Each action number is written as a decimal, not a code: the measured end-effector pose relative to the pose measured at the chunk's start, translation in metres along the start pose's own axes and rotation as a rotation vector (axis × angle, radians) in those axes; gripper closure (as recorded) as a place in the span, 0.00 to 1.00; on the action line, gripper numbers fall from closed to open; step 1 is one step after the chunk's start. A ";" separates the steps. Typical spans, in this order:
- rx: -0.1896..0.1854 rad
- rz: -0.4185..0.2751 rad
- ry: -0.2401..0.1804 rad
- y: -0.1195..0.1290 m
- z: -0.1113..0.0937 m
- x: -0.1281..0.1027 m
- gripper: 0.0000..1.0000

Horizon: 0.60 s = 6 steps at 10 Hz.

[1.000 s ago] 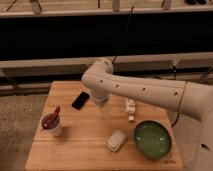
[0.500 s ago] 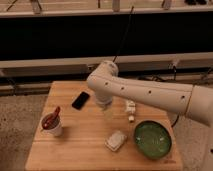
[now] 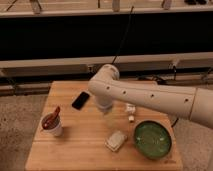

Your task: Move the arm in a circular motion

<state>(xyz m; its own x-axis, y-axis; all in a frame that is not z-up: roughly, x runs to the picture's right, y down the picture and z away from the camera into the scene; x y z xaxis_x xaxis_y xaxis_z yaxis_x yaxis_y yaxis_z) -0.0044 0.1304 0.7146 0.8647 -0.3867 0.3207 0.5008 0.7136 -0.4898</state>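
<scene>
Camera view: white arm (image 3: 150,97) reaches in from the right over the wooden counter (image 3: 75,152). Pincer (image 3: 111,115) hangs below the arm's bend, between phone (image 3: 81,100) and green bowl (image 3: 152,140); spread or pressed together, cannot tell. Cup (image 3: 53,127) stands at left.

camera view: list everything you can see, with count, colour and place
table: 1, light wood, centre of view
phone: 1, black, flat on the table's far left part
cup: 1, white, table's left side
utensil: 1, reddish brown, standing in the cup
bowl: 1, green, table's near right corner
block: 1, off-white, just left of the bowl, kind unclear
small pieces: 2, white, beyond the bowl
arm: 1, glossy white, reaching in from the right
gripper: 1, pale, hanging over the table's middle
</scene>
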 end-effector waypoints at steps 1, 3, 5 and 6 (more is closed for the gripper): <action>0.001 0.004 -0.002 -0.002 0.001 0.001 0.20; -0.004 0.010 -0.006 0.001 0.003 0.008 0.20; -0.007 0.026 -0.013 0.020 0.003 0.008 0.20; -0.008 0.035 -0.014 0.026 0.003 0.009 0.20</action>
<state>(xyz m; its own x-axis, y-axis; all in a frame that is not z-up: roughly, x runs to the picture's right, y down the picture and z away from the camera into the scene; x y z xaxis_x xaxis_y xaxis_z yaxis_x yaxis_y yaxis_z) 0.0166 0.1471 0.7074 0.8809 -0.3533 0.3151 0.4709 0.7219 -0.5070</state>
